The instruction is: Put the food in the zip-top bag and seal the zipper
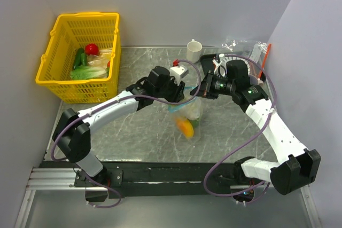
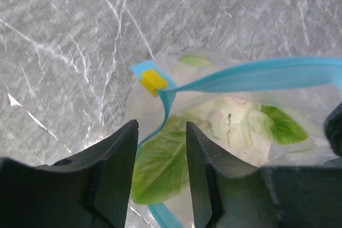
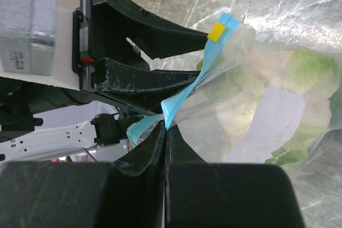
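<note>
- The right gripper (image 3: 165, 131) has its 2 jaws pressed tight together on the zipper (image 3: 181, 99). It pinches the blue strip at one end of the bag's mouth.
- The left gripper (image 2: 160, 132) has its jaws partly apart. The blue strip runs through the gap, just below a small yellow tab (image 2: 154, 80). I do not think it is squeezed.
- The zip-top bag (image 1: 188, 111) hangs between the 2 arms, over the middle of the table (image 1: 139, 137). I cannot tell if its bottom touches.
- Inside are a green leaf (image 2: 157, 169) and something orange (image 1: 185, 127), so the food looks packed.
- The bag is soft, thin and slippery, and it sags. I would hold only the stiffer blue strip, pinch near the tab, and slide along gently.
- A yellow basket (image 1: 69, 81) sits well apart on the left.
</note>
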